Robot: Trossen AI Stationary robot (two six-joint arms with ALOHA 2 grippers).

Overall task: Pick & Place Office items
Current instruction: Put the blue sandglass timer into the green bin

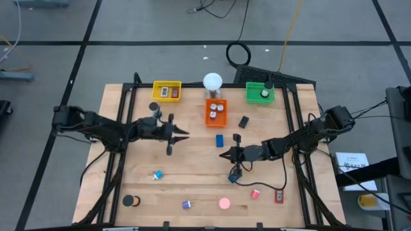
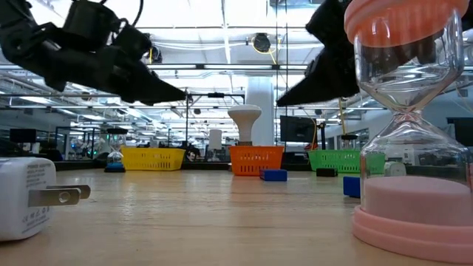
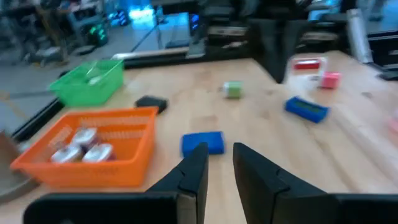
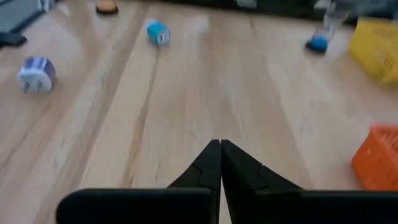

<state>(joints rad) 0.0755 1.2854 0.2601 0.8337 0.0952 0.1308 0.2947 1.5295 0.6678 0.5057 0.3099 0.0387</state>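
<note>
Fingers of our left gripper [image 3: 217, 165] stand slightly parted and empty, aimed at the blue block [image 3: 203, 142] beside the orange tray [image 3: 127, 168]. Our right gripper [image 4: 220, 163], pressed together, hovers over bare table [image 4: 186, 93], holding nothing.

The desk [image 1: 192, 186] is pale wood with a straight grain. Left of the white globe lamp [image 1: 212, 81] sits a yellow tray [image 1: 167, 90], right of it a green tray [image 1: 259, 94], just below it an orange tray [image 1: 216, 112], then a blue block [image 1: 219, 140]. Both claws are black.
</note>
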